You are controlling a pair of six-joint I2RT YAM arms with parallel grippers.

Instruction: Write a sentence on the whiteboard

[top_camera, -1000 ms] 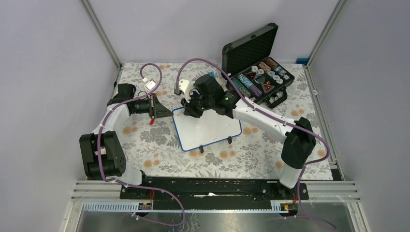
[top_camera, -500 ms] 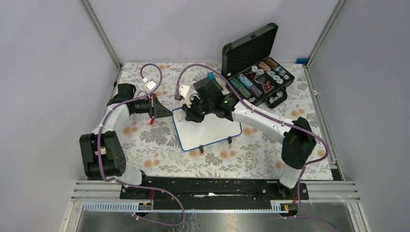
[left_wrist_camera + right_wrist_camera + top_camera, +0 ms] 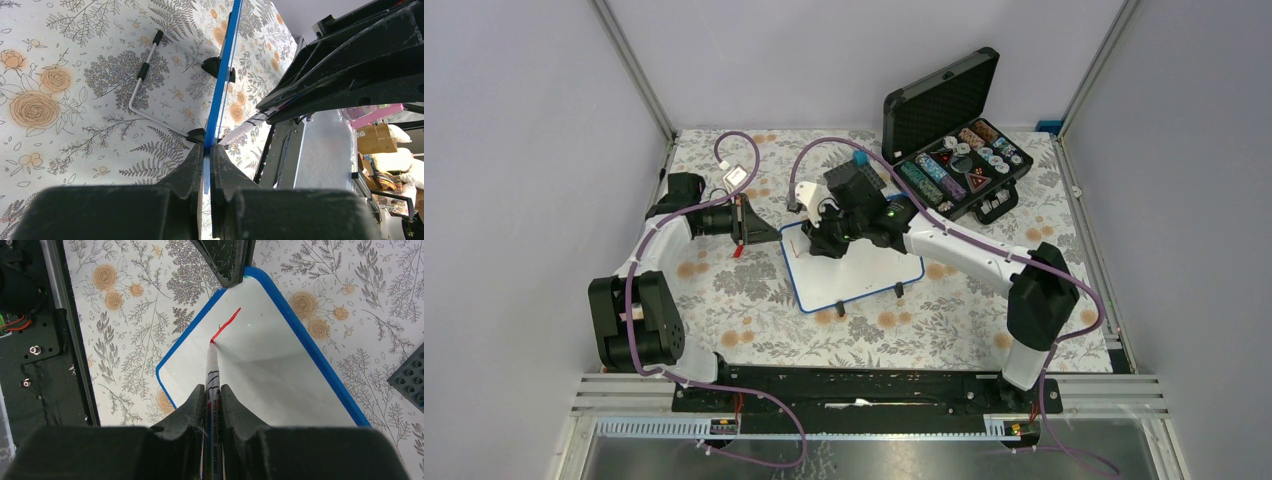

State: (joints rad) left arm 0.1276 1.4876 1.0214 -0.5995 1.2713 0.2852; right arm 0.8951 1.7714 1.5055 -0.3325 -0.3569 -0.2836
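Note:
The whiteboard point(image 3: 864, 268) lies mid-table, white with a thin blue frame point(image 3: 223, 65). My left gripper point(image 3: 206, 150) is shut on the frame at the board's left corner point(image 3: 782, 236), and its dark fingers point(image 3: 227, 260) show at the top of the right wrist view. My right gripper point(image 3: 212, 390) is shut on a white marker point(image 3: 212, 367), held over the board's left part point(image 3: 824, 242). The marker's red tip touches the board surface point(image 3: 280, 365). Of the sentence, only one short slanted red stroke point(image 3: 226, 325) shows, running up from the tip.
An open black case of poker chips point(image 3: 959, 165) stands at the back right. A grey studded baseplate point(image 3: 407, 380) lies just beyond the board. The small white box point(image 3: 734, 175) at the back left is my left wrist camera. A wire stand point(image 3: 145, 70) lies on the floral cloth under the board.
My right gripper has slid the marker a little toward the near side along the board's left part, leaving a red stroke. The left arm and the board have not moved.

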